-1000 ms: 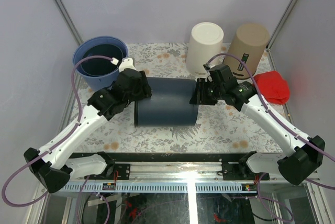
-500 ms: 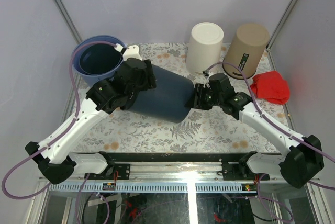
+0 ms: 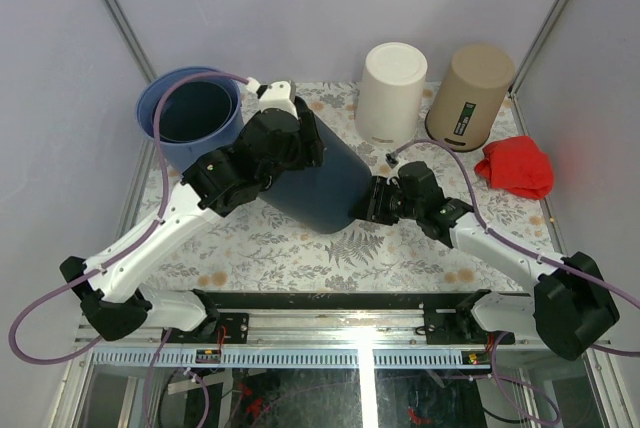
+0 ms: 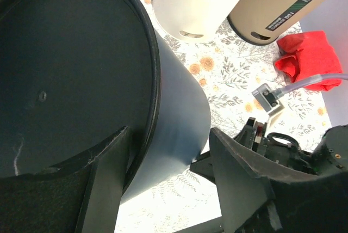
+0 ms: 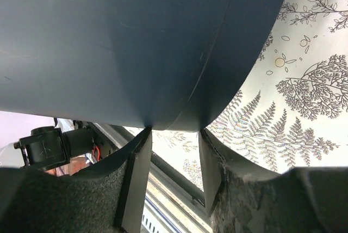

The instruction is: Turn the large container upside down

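- large container (image 3: 335,193) sits mid-table (image 3: 400,240), tilted on a slant;
- left gripper (image 4: 168,135) is clamped over the rim of its raised end;
- right gripper (image 5: 174,130) pinches the lower edge

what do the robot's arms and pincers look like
Both the left arm and right arm have white links with black joints and bases. A pale purple cable loops along each. The left pincer and right pincer each have two black wedge-shaped fingers with rough pads.

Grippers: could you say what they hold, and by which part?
The dark container: left gripper on its upper rim, right gripper on its lower rim.
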